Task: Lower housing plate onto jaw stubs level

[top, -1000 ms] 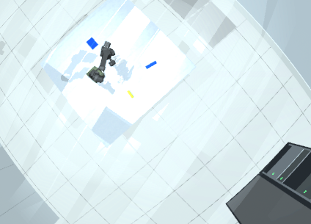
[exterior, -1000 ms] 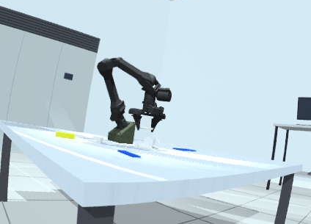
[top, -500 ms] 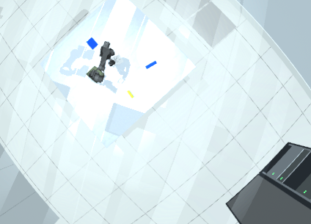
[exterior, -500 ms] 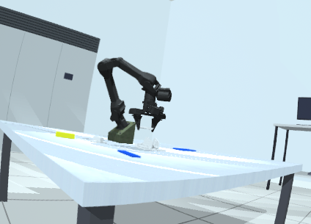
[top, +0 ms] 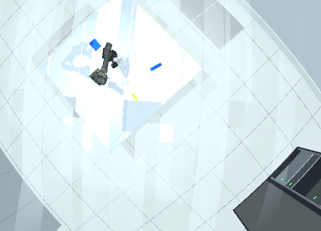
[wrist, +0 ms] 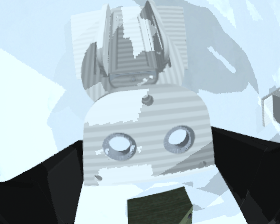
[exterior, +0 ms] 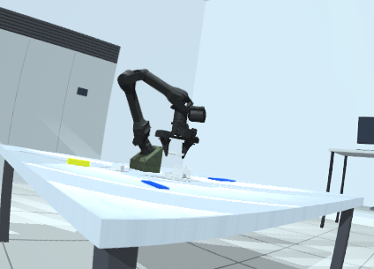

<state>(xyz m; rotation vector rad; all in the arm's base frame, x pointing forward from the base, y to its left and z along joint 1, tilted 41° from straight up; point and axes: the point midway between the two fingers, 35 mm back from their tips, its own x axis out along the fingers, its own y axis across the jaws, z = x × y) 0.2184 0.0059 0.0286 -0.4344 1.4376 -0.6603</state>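
My gripper (wrist: 145,140) (exterior: 175,155) is shut on the pale housing plate (wrist: 149,116), one dark finger at each side edge. The plate has two large round holes and a small one near its far edge. In the wrist view the pale jaw assembly (wrist: 133,77) lies beyond the plate, with two upright ribbed jaws, the left jaw (wrist: 105,42) and the right jaw (wrist: 158,37). The plate overlaps its near part, so the pins and stubs are hidden. In the exterior view the fingertips hang above the pale assembly (exterior: 177,171), with a gap below them.
The green arm base (top: 97,73) (exterior: 147,161) (wrist: 161,207) is close by. A blue square (top: 95,45) (exterior: 221,179), a blue bar (top: 156,67) (exterior: 155,184) and a yellow bar (top: 135,97) (exterior: 78,162) lie on the table. A small grey part (wrist: 277,106) shows at the wrist view's right edge.
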